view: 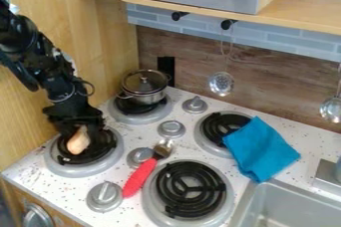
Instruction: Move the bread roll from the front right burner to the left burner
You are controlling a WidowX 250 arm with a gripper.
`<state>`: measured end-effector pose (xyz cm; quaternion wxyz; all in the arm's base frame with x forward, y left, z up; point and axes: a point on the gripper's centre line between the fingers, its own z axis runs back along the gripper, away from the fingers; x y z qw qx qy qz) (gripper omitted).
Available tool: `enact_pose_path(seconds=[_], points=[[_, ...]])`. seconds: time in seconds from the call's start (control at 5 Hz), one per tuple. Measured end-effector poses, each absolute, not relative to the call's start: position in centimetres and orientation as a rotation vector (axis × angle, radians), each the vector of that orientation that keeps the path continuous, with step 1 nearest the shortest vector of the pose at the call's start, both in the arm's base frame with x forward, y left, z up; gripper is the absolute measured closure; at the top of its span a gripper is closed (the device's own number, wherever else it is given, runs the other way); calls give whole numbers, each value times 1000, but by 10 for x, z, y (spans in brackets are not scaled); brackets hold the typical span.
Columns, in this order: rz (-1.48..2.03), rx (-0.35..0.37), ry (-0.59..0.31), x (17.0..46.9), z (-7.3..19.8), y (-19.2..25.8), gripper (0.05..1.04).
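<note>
With the arm in from the upper left, the gripper (79,130) hangs over the burner (83,171) at lower left of frame, right at a tan oblong object (79,141). Can't tell if the claw is spread or pinching it. Lidded pot (144,90) sits up and right of it, left of centre. Red-handled utensil (138,177) lies aslant at lower centre. Blue cloth (261,149) at right, partly over another burner (216,127), near the sink (279,213).
</note>
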<state>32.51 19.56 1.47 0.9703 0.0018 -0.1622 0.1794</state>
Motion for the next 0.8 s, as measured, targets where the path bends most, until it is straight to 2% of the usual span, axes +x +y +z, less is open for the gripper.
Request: enact_pose_path(seconds=[0.2, 0.4, 0.6, 0.8], points=[[347, -4, -324, 322, 11, 192, 74], [324, 43, -366, 319, 27, 194, 78], [294, 59, -428, 313, 52, 187, 79], [286, 26, -501, 302, 87, 171, 79]])
